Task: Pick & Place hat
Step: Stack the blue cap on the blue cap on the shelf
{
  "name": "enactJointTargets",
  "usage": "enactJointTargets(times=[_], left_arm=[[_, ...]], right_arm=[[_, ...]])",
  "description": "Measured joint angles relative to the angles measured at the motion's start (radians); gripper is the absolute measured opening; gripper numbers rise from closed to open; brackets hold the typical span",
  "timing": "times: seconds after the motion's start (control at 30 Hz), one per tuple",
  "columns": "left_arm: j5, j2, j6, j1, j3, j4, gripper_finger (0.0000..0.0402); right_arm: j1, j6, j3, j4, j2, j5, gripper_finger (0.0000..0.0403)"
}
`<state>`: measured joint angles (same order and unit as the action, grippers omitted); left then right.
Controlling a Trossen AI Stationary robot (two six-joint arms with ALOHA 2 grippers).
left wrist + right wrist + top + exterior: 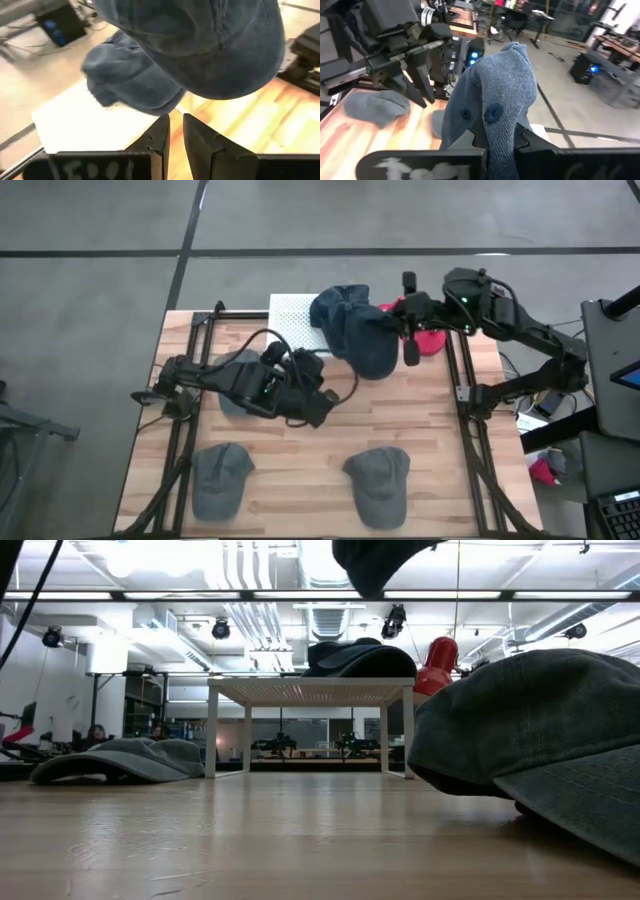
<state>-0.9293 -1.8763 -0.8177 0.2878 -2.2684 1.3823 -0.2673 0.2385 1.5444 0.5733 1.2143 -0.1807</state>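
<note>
My right gripper point(392, 326) is shut on a blue hat point(365, 345) and holds it in the air beside the white rack point(288, 318); the low view shows it hanging at the top point(385, 560). A second blue hat point(335, 305) rests on the rack's top. My left gripper point(322, 380) stands near the table's middle, just left of the held hat point(200, 45). Its fingers point(176, 131) are a narrow gap apart with nothing between them. My right gripper pinches the cloth of the blue hat's crown point(496, 131), next to two eyelets point(493, 114), between its two fingers. It comes nearly level from the table's right side. The hat is lifted clear of table and rack and droops below the fingers.
Three grey hats lie on the wooden table: near left point(222, 475), near right point(380, 480) and one under my left arm point(235, 372). A red object point(430, 340) sits by the right frame rail. The low view shows the rack's legs point(212, 730).
</note>
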Motion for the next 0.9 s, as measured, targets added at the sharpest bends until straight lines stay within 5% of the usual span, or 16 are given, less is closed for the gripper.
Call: enactJointTargets(times=[0.3,0.57,0.9], left_arm=[[-0.110,0.000,-0.179,0.059,0.000,0.187,0.0056],[-0.118,0.033,-0.238,0.061,0.082,0.189,0.0055],[-0.118,0.164,-0.446,0.061,0.342,0.175,0.0057]], right_arm=[[-0.175,0.040,0.003,-0.064,0.088,-0.328,0.0008],[-0.317,-0.016,0.053,-0.170,0.201,-0.653,0.0008],[-0.399,-0.021,0.162,-0.168,0.355,-0.692,0.0008]])
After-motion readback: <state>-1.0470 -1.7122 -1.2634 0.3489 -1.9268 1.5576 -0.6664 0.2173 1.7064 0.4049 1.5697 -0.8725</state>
